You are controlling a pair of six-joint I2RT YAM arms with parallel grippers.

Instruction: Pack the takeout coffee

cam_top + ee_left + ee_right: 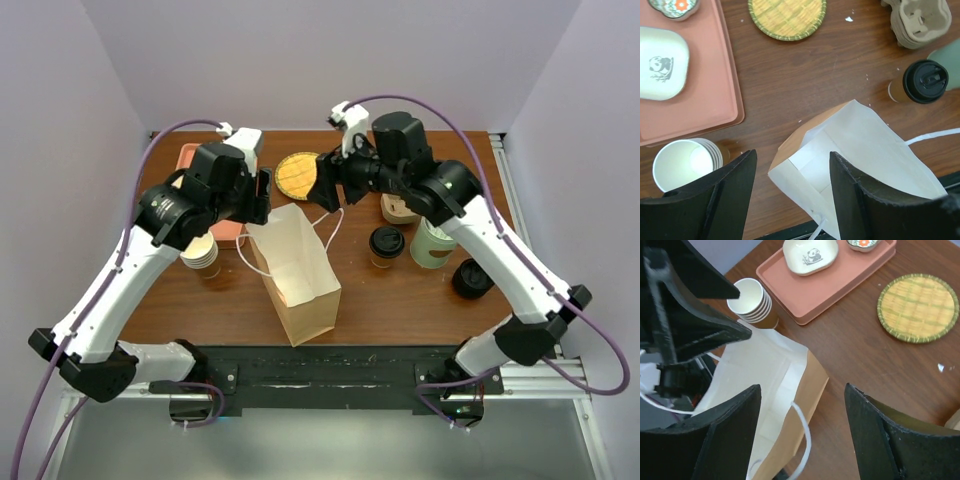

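Pale lilac walls (pixel 300 60) close around a dark brown, wood-grained table (pixel 400 300). At its middle we see a brown kraft paper bag (pixel 305 285) standing with its mouth agape, its lining smooth and white and its thin white handles (pixel 932 136) looping out loose. The left gripper (pixel 792 155) hangs above one corner of the bag with its matte black, wedge-shaped fingers (pixel 725 200) spread wide, gripping nothing that we can see; the bag's folded rim lies below the gap between them. The right gripper (pixel 802 387) hovers over the opposite side of the mouth, its fingers likewise parted, with one handle curling beneath the gap and no contact that we can make out. The takeout coffee (pixel 386 243), a small cream-tan paper cup with a round black plastic lid, stands upright on the wood to the right of the bag, outside it and apart from both grippers, near a taller pale-green cup (pixel 432 245). Behind those sits a stack of moulded grey-brown pulp cup carriers (pixel 920 22). A round woven straw mat (pixel 918 307), yellow with a green rim, lies flat behind the bag. On the left a salmon-pink rectangular tray (pixel 715 100) with a raised rim carries a glossy white dish (pixel 662 62) printed with a panda, and a nested stack of lidless paper cups (pixel 682 165) stands just beside the tray's near edge.
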